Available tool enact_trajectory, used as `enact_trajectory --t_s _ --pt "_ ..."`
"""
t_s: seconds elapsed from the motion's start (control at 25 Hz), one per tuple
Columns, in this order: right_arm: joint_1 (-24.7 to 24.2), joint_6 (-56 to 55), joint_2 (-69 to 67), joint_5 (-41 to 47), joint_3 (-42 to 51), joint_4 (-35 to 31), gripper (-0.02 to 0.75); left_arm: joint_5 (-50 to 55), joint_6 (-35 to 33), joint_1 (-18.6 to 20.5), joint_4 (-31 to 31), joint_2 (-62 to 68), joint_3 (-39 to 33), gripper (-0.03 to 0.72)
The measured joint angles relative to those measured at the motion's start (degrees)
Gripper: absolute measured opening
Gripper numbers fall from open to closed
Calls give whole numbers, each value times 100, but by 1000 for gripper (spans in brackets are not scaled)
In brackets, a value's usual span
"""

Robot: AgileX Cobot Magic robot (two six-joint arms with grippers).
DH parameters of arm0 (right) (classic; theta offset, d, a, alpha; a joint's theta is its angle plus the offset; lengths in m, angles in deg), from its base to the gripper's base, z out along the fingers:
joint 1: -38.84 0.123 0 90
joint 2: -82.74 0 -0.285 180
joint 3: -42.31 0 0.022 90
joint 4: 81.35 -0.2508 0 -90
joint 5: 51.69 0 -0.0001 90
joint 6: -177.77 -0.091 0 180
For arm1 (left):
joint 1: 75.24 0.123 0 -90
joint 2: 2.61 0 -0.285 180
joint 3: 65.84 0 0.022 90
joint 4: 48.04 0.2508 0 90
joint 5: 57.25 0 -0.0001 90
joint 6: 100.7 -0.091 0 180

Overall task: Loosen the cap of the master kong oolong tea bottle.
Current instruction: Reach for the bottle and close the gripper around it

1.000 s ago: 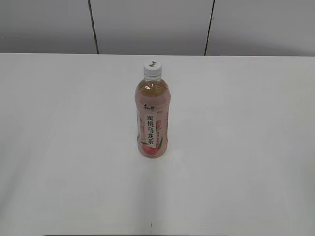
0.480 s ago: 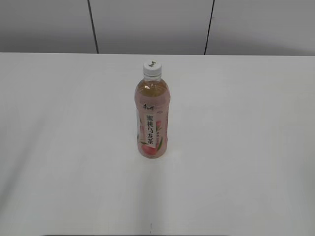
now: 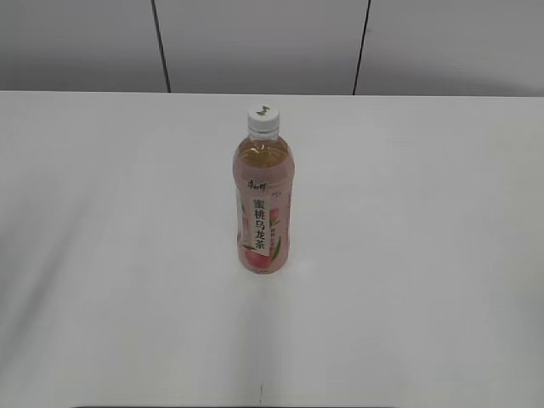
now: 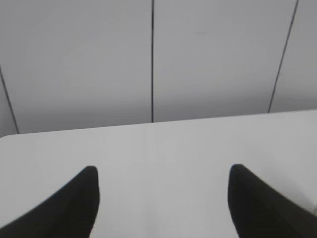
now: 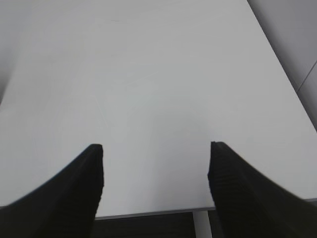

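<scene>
The master kong oolong tea bottle [image 3: 263, 208] stands upright near the middle of the white table [image 3: 425, 255] in the exterior view. It holds amber tea and has a pink peach label with a white strip of Chinese characters. The white cap [image 3: 263, 119] sits on its neck. Neither arm shows in the exterior view. My left gripper [image 4: 162, 171] is open and empty over bare table. My right gripper [image 5: 156, 148] is open and empty above the table's edge. The bottle shows in neither wrist view.
A grey panelled wall [image 3: 255, 42] with dark seams stands behind the table. In the right wrist view a table edge [image 5: 148, 213] and a white leg [image 5: 200, 225] show below the jaws.
</scene>
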Motion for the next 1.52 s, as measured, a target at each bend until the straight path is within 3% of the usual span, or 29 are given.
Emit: enact_trajectory --t_s 0.28,0.48,0.64,0.84,1.04,1.28,1.52 --pt "0 -15 0 0 0 0 498 -1838 -11 -1763 1116 2097 0 490" --pt "0 -27 0 0 0 0 498 -3091 166 -2476 1182 3743 0 547" --pt "0 -33 0 0 0 0 498 -3844 547 -2536 1235 4700 -2 624" --pt "0 -79 0 0 0 0 496 -5120 654 -2543 2091 5861 -2 627" --pt "0 -85 0 0 0 0 496 -6705 892 -2554 2271 7227 4 617" --pt "0 -85 0 0 0 0 495 -6869 1529 -2554 2804 8398 476 603" --pt "0 -85 0 0 0 0 494 -6921 1665 -2554 3058 8585 1163 596"
